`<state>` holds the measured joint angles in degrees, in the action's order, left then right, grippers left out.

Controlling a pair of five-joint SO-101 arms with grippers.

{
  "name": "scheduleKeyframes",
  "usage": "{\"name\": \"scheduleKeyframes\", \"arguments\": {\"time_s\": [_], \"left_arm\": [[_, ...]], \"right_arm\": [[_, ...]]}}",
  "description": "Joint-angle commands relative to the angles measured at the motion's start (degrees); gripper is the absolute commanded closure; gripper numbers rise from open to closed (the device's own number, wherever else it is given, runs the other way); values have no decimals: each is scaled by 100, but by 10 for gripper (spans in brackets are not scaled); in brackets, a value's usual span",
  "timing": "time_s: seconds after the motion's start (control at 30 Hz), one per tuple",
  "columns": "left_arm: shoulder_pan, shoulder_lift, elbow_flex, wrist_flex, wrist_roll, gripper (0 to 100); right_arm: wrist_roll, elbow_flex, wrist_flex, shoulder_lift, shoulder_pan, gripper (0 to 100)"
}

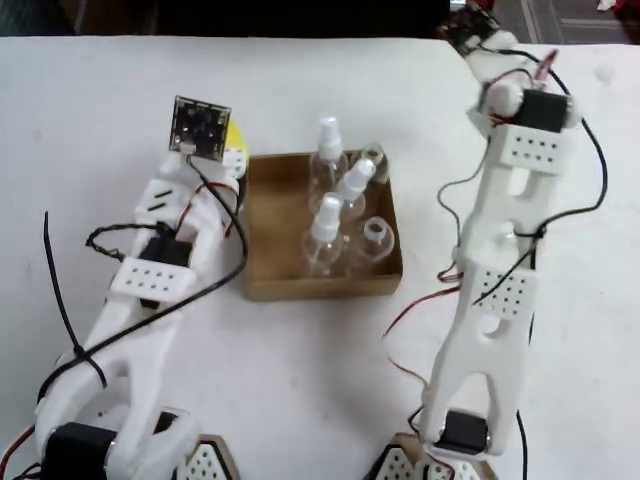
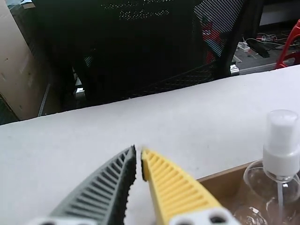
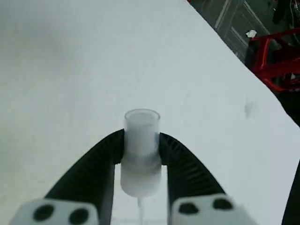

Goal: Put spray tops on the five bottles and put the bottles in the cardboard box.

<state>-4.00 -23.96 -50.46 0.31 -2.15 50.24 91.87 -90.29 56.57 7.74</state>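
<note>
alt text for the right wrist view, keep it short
The right gripper clamps a white spray top between its black fingers, the top's thin tube pointing toward the camera. The white table lies behind.

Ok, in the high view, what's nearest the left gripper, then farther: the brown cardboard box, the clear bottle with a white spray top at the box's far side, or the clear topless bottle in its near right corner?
1. brown cardboard box: left wall beside the left gripper.
2. clear bottle with a white spray top: box's far side.
3. clear topless bottle: near right corner.
</note>
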Motion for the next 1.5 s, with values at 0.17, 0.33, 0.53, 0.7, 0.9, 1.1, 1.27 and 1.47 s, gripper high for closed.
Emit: {"name": "scheduleKeyframes", "arguments": {"time_s": [0.17,0.33,0.53,0.7,0.9,1.1,1.27,1.47], "left_arm": [[-66,-31,26,-105,-44,976],[-75,-31,26,-105,-44,976],[-75,-31,26,-105,-44,976],[-84,-31,26,-105,-44,976],[-84,-31,26,-105,-44,976],[-84,-31,26,-105,-44,976],[-84,-31,26,-105,-44,976],[-84,-31,26,-105,-44,976]], "right_arm": [[-1371,360,-796,-1543,-585,983],[-2338,360,-831,-2316,-673,983],[-3640,352,-848,-2923,-760,983],[-3991,352,-857,-3336,-760,983],[-3974,352,-875,-3662,-760,983],[-3982,352,-910,-3960,-760,983],[-4967,220,-927,-4409,-743,984],[-5609,-1732,-919,-5631,-796,984]]}}
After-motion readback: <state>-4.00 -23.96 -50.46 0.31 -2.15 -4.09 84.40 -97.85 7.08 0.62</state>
